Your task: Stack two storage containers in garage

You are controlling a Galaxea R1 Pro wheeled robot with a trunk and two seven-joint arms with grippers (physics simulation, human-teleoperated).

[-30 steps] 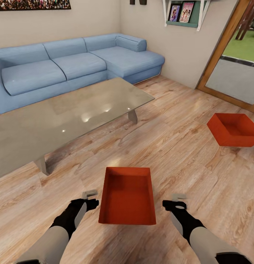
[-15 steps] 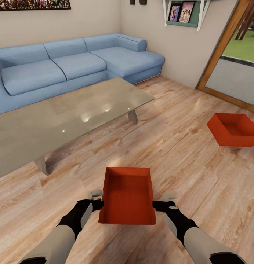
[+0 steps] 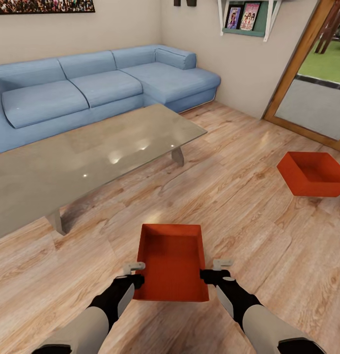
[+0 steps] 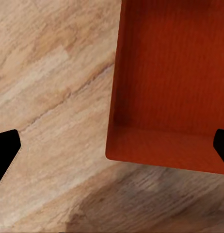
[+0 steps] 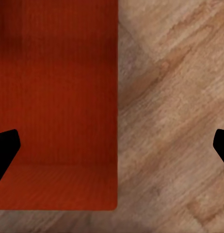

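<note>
Container (image 3: pixel 171 268), red-orange and lidless, on the wood plank floor (image 3: pixel 248 231) between the two grippers. Left gripper (image 3: pixel 134 273) at its left wall, right gripper (image 3: pixel 215 270) at its right wall; in each wrist view the jaws stand wide, one fingertip over the bin's interior, the other over bare floor, straddling a wall. Second container (image 3: pixel 312 173) lies well apart, beyond the right gripper, near the doorway (image 3: pixel 312 98). Glass coffee table (image 3: pixel 81 157) and blue sofa (image 3: pixel 91 88) lie beyond the left gripper.

Big blue sofa (image 3: pixel 96 88) along the wall, glass coffee table (image 3: pixel 86 157) in front of it, shelf (image 3: pixel 246 19) with picture books, and an open doorway (image 3: pixel 317 93) showing grass.
</note>
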